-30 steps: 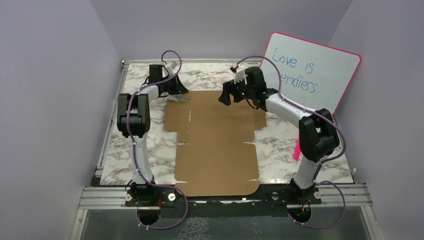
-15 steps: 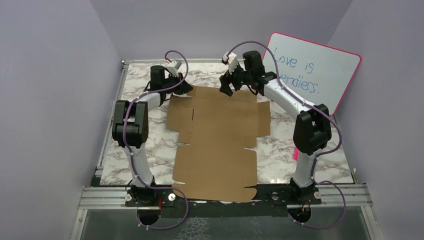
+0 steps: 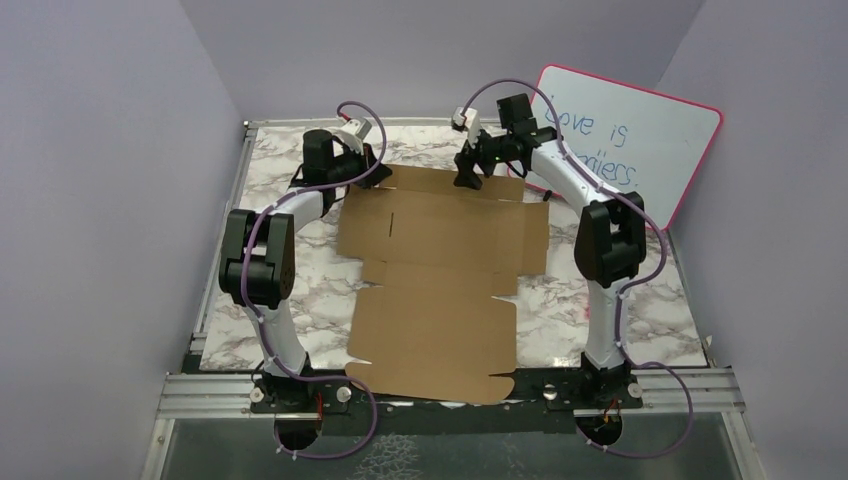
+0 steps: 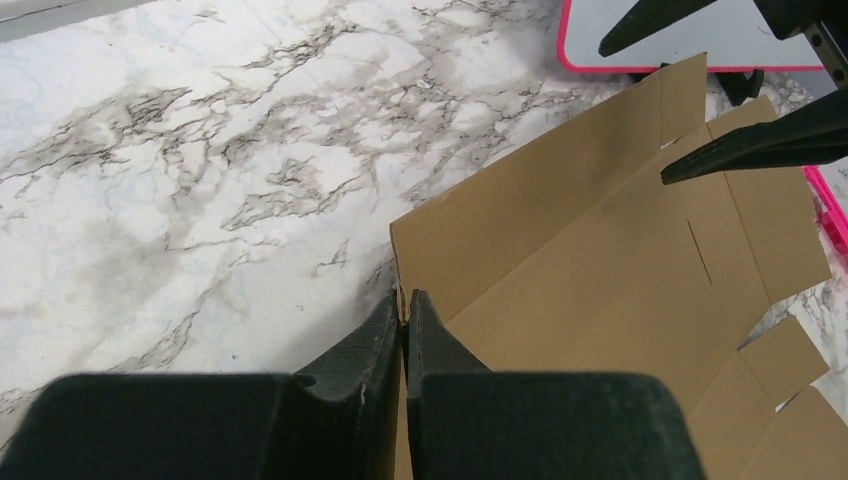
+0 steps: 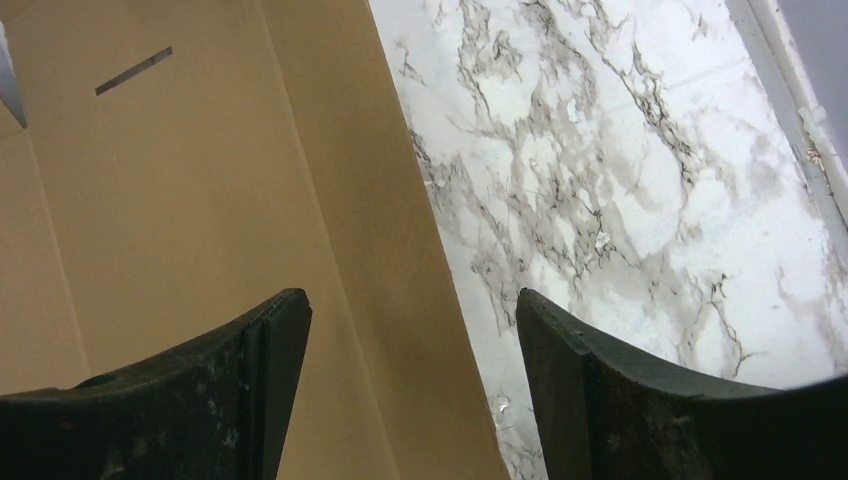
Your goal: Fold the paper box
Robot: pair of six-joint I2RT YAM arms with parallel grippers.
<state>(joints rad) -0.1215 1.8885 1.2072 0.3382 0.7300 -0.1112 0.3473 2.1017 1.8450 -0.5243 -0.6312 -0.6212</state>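
Gripping the far flap of the paper box (image 3: 440, 270) for a first fold.
Spread mid-frame on the table (image 3: 640, 310), far edge at upper centre; pinched shut at its upper-left corner by the left pincer (image 4: 403, 308), likely to raise that flap; spanned further right by the wide-open, empty right pincer (image 5: 410, 310).

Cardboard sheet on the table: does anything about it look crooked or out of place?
Yes. The cardboard sheet lies slightly skewed, and its near edge hangs over the metal rail at the front of the table. Its far left corner is pinched in the left gripper; the right gripper is open above the far edge.
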